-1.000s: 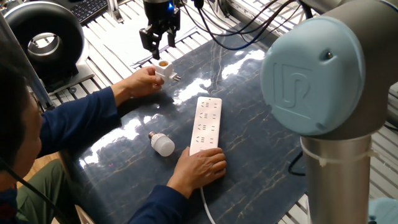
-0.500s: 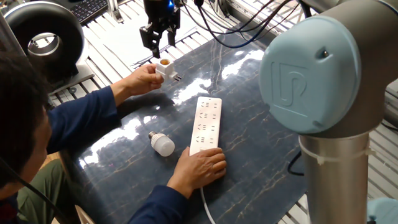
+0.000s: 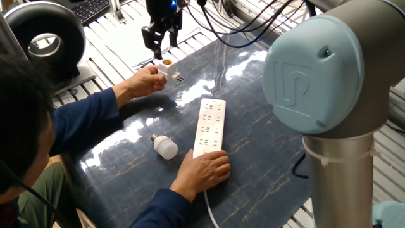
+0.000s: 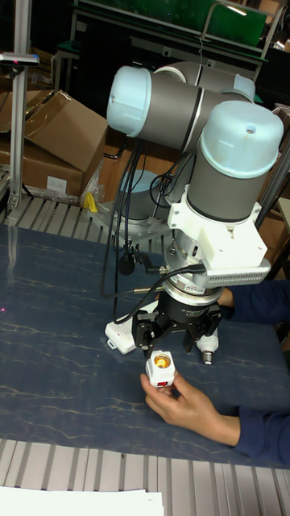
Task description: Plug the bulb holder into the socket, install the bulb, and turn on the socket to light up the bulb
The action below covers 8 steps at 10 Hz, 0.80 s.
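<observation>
A person's hand holds the bulb holder, a small white base with an orange opening facing up, at the far side of the table. My gripper hangs just above it, open, with nothing between its fingers. From the tall fixed view the bulb holder sits just below and between the spread fingertips of my gripper. The socket lies flat mid-table, and the person's other hand rests on its near end. The bulb lies on its side to the left of the socket.
The person sits at the left with both blue-sleeved arms reaching over the dark marbled table. A black ring-shaped object stands at the far left. Cables trail behind the gripper. The arm's large joint fills the right foreground.
The person's head has leaned further into the left of the frame. The hand with the bulb holder has edged slightly up toward the gripper, which stays open above it.
</observation>
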### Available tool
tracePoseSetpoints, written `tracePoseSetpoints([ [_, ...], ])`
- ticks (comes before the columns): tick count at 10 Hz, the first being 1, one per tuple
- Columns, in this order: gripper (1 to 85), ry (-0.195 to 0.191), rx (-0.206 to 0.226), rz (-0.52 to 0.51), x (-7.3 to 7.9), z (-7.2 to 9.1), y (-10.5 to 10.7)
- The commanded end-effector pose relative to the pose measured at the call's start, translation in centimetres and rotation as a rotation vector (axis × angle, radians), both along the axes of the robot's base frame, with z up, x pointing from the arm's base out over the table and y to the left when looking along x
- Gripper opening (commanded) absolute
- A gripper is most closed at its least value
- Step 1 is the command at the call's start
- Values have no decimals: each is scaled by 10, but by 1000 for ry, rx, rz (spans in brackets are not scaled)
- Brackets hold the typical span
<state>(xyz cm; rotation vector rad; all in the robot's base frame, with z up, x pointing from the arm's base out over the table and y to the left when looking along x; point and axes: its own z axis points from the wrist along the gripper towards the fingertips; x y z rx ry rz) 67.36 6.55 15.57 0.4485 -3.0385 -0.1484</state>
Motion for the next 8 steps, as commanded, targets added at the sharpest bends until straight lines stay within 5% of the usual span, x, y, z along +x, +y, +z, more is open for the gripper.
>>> tracePoseSetpoints([
  [1, 663, -56, 27, -26, 15, 1, 6],
  [4, 663, -62, 8, -42, 18, 0, 2],
  [8, 663, -66, -10, -44, 34, -25, 10],
])
